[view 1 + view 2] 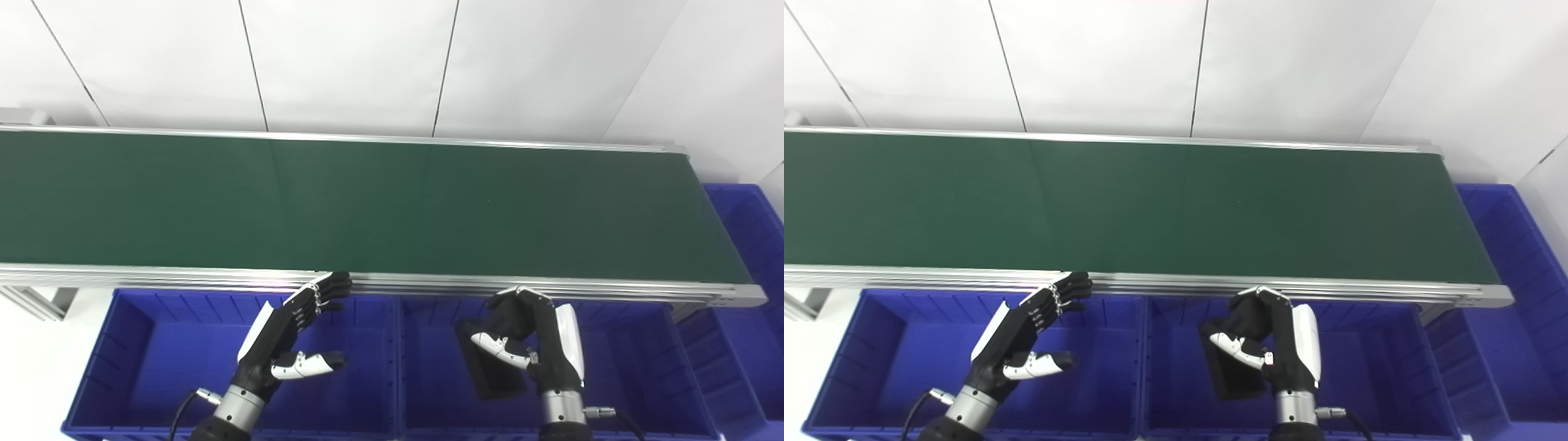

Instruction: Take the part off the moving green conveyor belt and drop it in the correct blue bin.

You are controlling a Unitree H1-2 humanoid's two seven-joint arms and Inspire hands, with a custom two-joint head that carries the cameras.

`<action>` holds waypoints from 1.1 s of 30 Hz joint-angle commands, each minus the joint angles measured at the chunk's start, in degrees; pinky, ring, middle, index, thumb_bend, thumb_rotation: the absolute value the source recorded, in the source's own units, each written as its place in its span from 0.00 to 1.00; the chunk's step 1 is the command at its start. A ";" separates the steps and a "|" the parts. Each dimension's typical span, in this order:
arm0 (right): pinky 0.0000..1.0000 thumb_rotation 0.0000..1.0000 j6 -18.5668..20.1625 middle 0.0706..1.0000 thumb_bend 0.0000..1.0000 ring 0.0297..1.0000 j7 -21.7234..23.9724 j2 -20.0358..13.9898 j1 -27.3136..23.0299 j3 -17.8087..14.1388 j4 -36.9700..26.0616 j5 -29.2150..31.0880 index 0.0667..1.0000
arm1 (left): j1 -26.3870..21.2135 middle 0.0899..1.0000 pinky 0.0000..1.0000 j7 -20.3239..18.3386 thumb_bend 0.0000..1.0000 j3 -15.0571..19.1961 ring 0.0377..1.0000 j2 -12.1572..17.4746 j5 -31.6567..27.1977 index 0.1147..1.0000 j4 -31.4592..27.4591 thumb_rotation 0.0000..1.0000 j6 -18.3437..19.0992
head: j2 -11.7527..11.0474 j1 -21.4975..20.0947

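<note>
The green conveyor belt [367, 202] runs across the view and carries nothing. My right hand [531, 340] hangs over the middle blue bin [637, 361], shut on a flat black rectangular part [490, 370] that hangs tilted inside the bin's opening. My left hand [288, 334] is open over the left blue bin [153, 349], fingers stretched toward the belt's near rail, thumb spread, holding nothing.
A third blue bin [750, 245] stands at the belt's right end. The aluminium rail [429, 283] edges the belt just above both hands. A white wall rises behind the belt. A metal frame leg [37, 300] shows at lower left.
</note>
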 commanded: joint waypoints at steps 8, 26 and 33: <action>0.39 0.00 8.68 0.48 0.51 0.39 4.24 -1.08 -1.11 3.05 -1.62 -5.16 0.49 | 0.77 0.85 0.80 -0.07 0.65 -0.44 0.84 0.80 -2.96 0.84 -3.18 0.79 -0.91 | -0.28 -0.40; 0.88 0.49 -10.11 0.94 0.97 0.92 13.48 -7.66 3.78 5.96 -6.44 19.75 0.97 | 1.74 0.87 0.82 0.34 0.74 -0.84 0.86 1.57 -1.22 0.87 -4.51 0.77 -1.09 | -1.58 1.02; 0.87 0.45 -11.69 0.90 1.00 0.90 20.23 -9.07 4.47 4.97 -6.36 30.70 0.95 | 1.81 0.87 0.83 0.75 0.83 -1.02 0.86 1.31 -0.87 0.87 -3.57 0.68 -1.05 | -2.31 3.61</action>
